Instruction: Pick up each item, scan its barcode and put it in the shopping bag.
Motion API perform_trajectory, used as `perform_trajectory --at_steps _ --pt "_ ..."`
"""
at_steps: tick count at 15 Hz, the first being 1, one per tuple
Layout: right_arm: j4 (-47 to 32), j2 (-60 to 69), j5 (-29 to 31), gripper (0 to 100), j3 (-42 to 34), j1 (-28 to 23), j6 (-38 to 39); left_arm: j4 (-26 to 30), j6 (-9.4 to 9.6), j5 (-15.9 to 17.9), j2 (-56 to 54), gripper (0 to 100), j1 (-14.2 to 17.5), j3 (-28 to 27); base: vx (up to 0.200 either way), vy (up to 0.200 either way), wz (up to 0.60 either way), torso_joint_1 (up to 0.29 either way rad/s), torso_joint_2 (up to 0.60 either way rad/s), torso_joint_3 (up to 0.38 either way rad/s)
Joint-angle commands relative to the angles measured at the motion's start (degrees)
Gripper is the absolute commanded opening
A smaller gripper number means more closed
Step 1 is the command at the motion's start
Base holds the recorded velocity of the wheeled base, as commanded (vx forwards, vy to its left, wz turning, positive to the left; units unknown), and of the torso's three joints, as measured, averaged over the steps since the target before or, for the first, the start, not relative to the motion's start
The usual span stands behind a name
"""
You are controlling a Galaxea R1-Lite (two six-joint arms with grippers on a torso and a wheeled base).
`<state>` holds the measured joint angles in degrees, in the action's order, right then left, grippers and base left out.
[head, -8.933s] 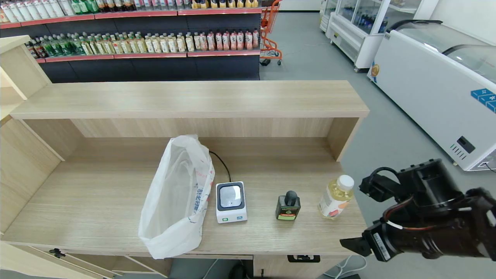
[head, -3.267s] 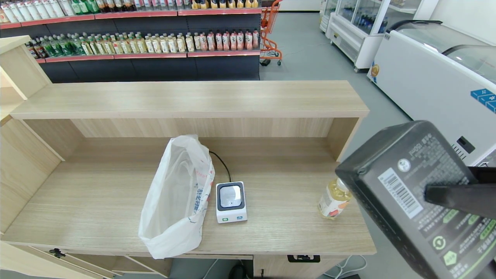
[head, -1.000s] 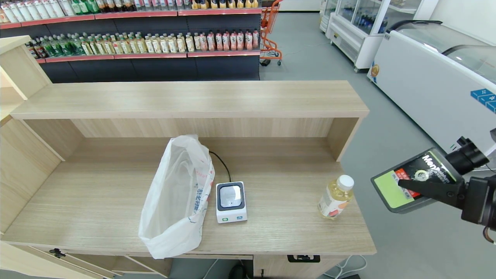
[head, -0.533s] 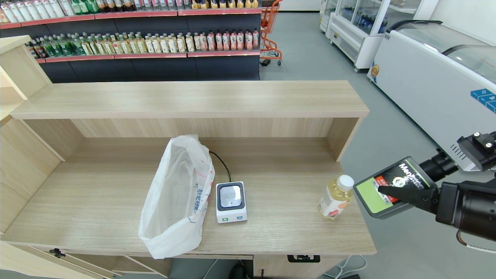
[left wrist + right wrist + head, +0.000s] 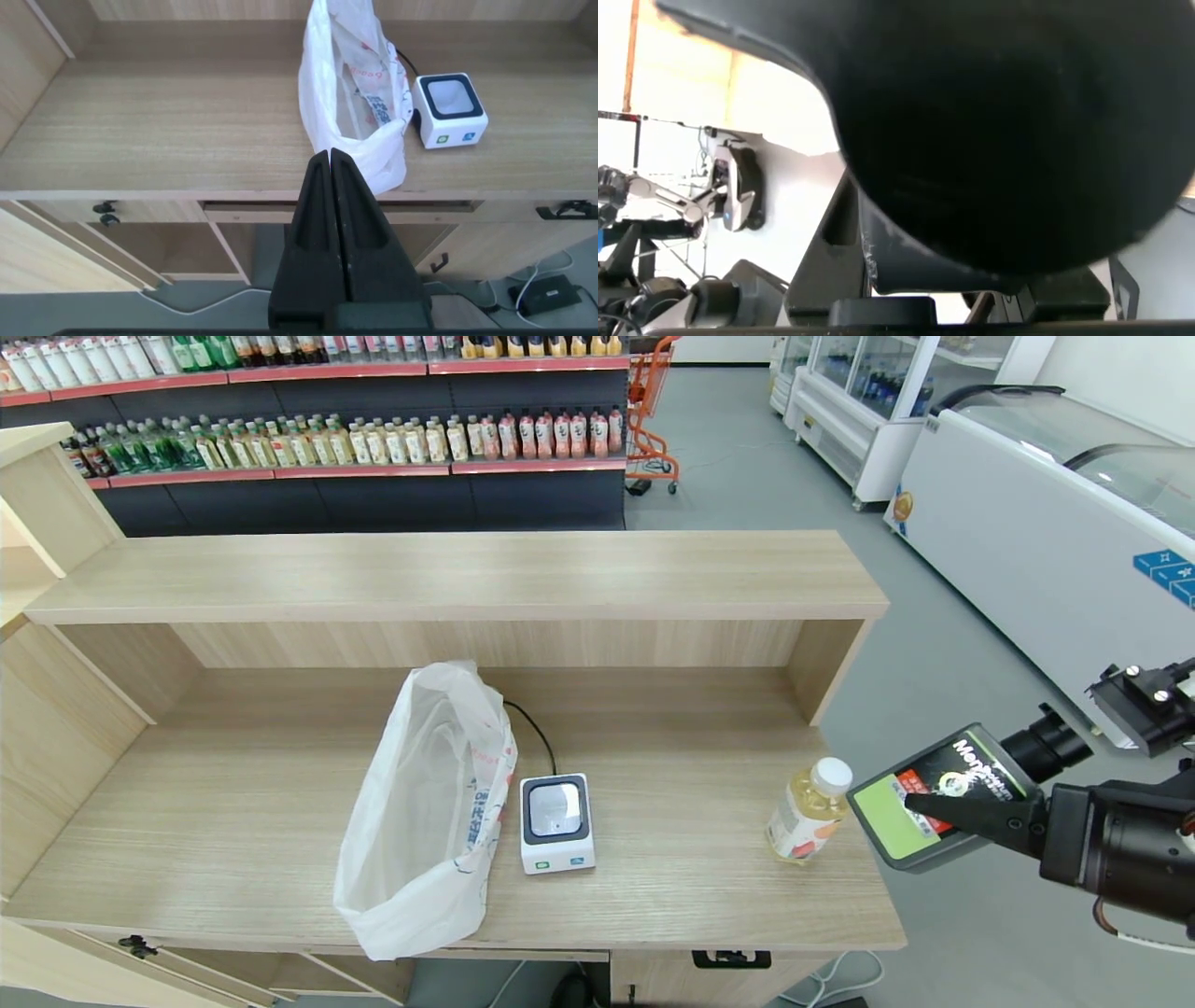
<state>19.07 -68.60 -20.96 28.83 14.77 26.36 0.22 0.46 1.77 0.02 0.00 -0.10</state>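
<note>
Off the wooden counter (image 5: 233, 821) now, the black bottle (image 5: 882, 814) sits clamped in the right gripper (image 5: 926, 807), edging toward the barcode scanner (image 5: 556, 821); scanning looks next.

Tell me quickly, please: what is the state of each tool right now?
Left tool: closed, holding nothing.
Right tool: closed on the black bottle.
</note>
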Motion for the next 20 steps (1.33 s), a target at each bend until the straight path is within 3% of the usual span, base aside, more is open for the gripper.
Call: perform_trajectory --at_steps 1,10,12,16,20 --pt "0.1 -0.3 -0.1 0 0.2 0.1 0.0 0.0 -0.02 0.0 0.1 0 0.0 0.0 0.000 0.200 0.00 0.002 0.00 0.002" --pt "0.3 -4.4 2.1 0 0.5 0.8 -1.0 0.0 -0.02 0.0 0.1 0 0.0 0.0 0.000 0.200 0.00 0.002 0.00 0.001" --pt "0.8 -9.1 5.6 0 0.7 0.8 -4.1 0.0 0.06 0.0 0.0 0 0.0 0.0 0.000 0.000 0.00 0.000 0.00 0.000" --pt "11.6 -22.2 6.4 0 3.2 1.1 -4.8 0.0 0.06 0.0 0.1 0 0.0 0.0 0.000 0.000 0.00 0.000 0.00 0.000" --pt "11.8 -28.4 5.2 0 6.1 4.0 -4.8 0.0 0.06 0.0 0.1 0 0.0 0.0 0.000 0.000 0.00 0.000 0.00 0.000"
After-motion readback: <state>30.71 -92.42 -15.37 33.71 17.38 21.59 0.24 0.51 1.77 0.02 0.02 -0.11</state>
